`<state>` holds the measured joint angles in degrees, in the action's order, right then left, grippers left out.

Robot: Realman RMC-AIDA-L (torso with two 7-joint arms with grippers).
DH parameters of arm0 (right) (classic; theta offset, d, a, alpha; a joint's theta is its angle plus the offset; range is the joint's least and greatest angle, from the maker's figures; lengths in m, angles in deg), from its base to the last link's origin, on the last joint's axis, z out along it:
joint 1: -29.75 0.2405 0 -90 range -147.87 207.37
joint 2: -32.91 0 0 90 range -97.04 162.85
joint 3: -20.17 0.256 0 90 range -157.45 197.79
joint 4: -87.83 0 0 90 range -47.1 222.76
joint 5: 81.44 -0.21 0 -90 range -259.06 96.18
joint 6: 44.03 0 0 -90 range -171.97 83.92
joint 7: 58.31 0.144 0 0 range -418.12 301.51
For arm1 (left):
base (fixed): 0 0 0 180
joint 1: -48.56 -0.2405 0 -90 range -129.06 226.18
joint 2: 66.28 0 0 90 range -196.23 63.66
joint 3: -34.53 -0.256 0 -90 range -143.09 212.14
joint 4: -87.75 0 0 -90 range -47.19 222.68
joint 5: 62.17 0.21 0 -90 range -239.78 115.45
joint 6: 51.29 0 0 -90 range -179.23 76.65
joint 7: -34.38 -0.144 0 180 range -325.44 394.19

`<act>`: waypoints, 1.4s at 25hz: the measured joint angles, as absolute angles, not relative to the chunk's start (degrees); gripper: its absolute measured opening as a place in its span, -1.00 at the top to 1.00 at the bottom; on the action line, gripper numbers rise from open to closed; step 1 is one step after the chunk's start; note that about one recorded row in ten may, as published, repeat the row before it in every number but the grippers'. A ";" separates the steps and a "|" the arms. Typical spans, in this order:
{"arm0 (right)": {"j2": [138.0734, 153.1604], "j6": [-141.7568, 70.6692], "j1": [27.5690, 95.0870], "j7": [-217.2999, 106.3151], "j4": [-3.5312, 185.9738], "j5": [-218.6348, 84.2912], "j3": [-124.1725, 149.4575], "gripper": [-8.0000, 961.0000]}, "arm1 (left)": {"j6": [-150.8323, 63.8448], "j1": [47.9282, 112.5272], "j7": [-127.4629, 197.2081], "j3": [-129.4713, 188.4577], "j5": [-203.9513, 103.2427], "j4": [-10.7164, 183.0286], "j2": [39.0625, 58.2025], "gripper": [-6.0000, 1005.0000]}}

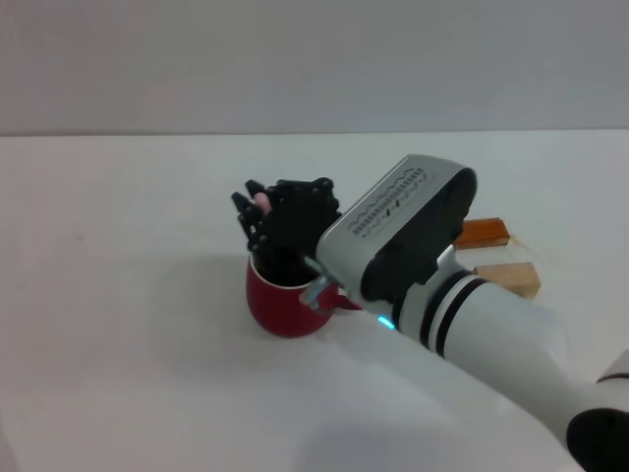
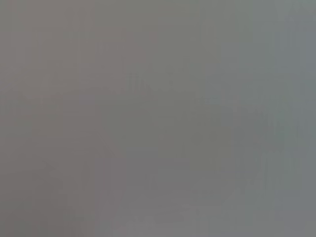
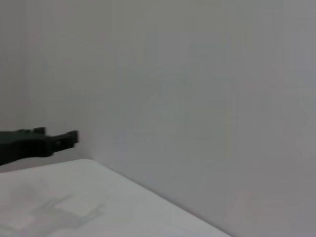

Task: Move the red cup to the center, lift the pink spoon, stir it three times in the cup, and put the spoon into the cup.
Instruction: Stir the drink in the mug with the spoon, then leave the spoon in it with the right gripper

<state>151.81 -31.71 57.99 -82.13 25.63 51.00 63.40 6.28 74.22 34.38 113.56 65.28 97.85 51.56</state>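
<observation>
The red cup [image 1: 280, 300] stands on the white tabletop near the middle of the head view, its handle toward my right arm. My right gripper [image 1: 280, 228] hangs directly over the cup's mouth, fingers pointing almost sideways. It is shut on the pink spoon [image 1: 261, 203], whose pale pink handle tip shows between the black fingers. The spoon's bowl is hidden inside the cup. The right wrist view shows only one black finger [image 3: 44, 143] against the wall and table. My left gripper is out of view; the left wrist view is a blank grey field.
An orange-brown block [image 1: 482, 233] and a light wooden block [image 1: 511, 278] lie on the table to the right of the cup, partly behind my right arm [image 1: 462, 315]. The table's far edge meets a grey wall.
</observation>
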 joint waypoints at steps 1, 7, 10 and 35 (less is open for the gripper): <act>151.81 -31.71 57.99 -82.13 25.63 51.00 63.40 0.71 | 6.30 74.22 34.38 113.59 65.28 97.80 51.55 -0.60; 152.28 -29.62 64.45 -80.71 30.49 50.65 63.09 0.71 | 6.38 74.07 34.38 113.62 65.27 98.06 51.51 -0.60; 152.28 -29.00 66.29 -79.91 32.61 50.60 63.92 0.71 | 6.41 74.12 34.44 113.62 65.28 98.12 51.55 -0.60; 152.07 -31.50 63.69 -79.73 29.09 52.42 66.35 0.71 | 6.53 74.10 35.00 113.62 65.27 98.11 51.58 -0.60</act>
<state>152.07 -31.50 63.69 -79.73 29.09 52.42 66.35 6.53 74.10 35.00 113.62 65.27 98.11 51.58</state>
